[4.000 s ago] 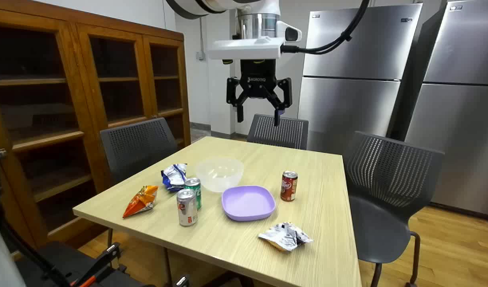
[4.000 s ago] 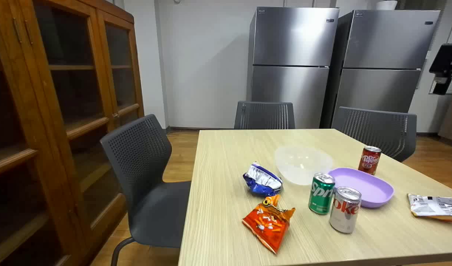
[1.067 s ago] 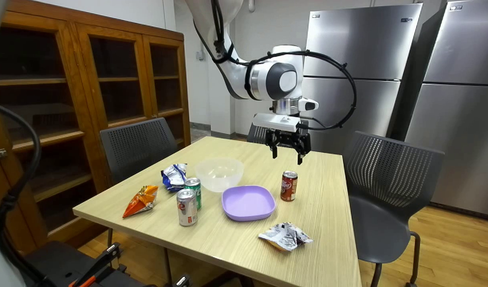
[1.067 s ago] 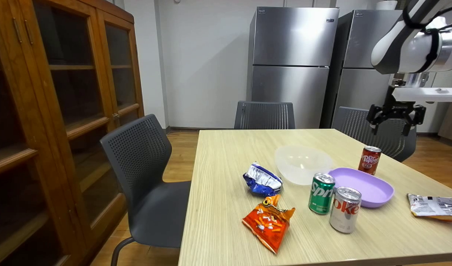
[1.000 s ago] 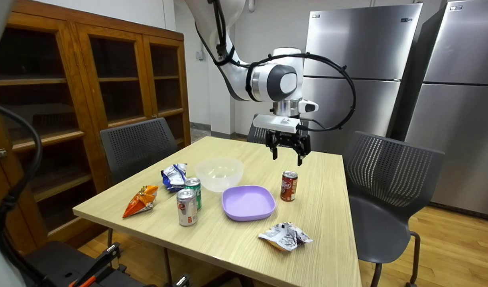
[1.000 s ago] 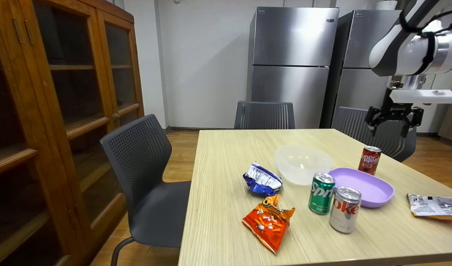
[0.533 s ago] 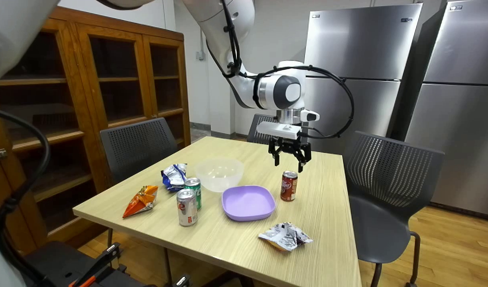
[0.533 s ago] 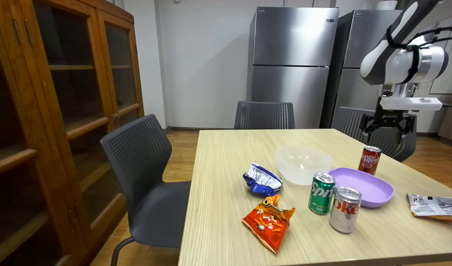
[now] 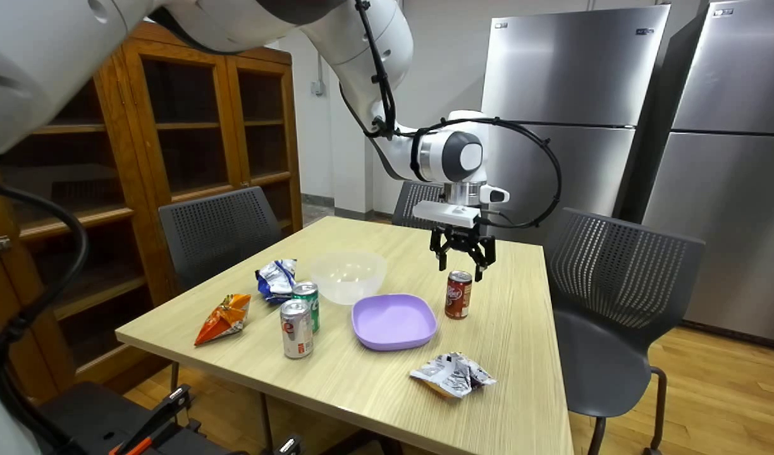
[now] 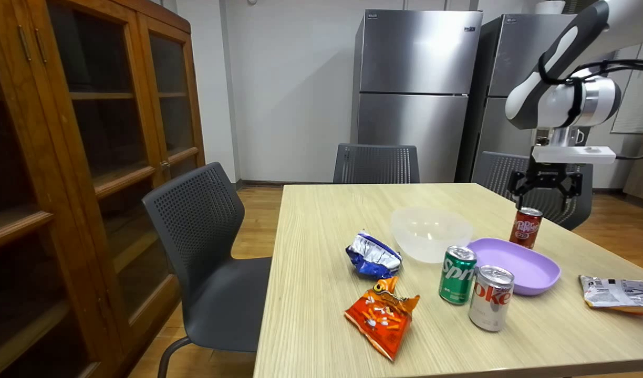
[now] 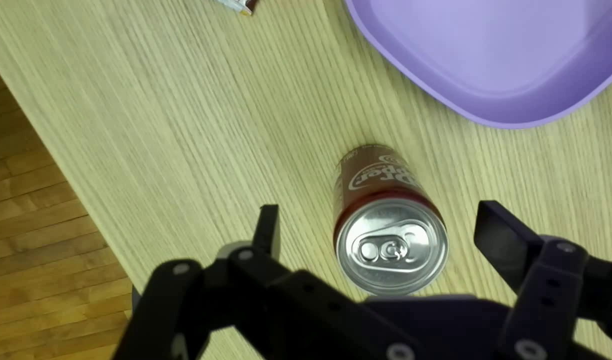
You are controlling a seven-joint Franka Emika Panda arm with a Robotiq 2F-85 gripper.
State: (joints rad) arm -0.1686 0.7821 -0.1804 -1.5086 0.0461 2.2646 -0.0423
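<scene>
My black gripper (image 9: 461,266) is open and holds nothing. It is just above a red Dr Pepper can (image 9: 458,296), which stands upright on the table (image 9: 513,404). In the wrist view the can (image 11: 392,250) lies between the spread fingers (image 11: 383,227), with a visible gap on each side. In an exterior view the gripper (image 10: 542,203) hangs above and around the height of the can's top (image 10: 525,228). A shallow purple dish (image 9: 393,322) stands beside the can; it also shows in the wrist view (image 11: 486,107).
A translucent bowl (image 9: 349,278), a green Sprite can (image 10: 458,275) and a silver Coke can (image 10: 490,299) stand on the table. An orange bag (image 10: 383,317), a blue bag (image 10: 374,255) and a silver bag (image 9: 453,374) lie there. Chairs (image 9: 621,278) surround the table.
The arm has come into the scene and moved down, bringing the gripper from high above the table to just above the Dr Pepper can. The fingers stay open. The objects have not moved.
</scene>
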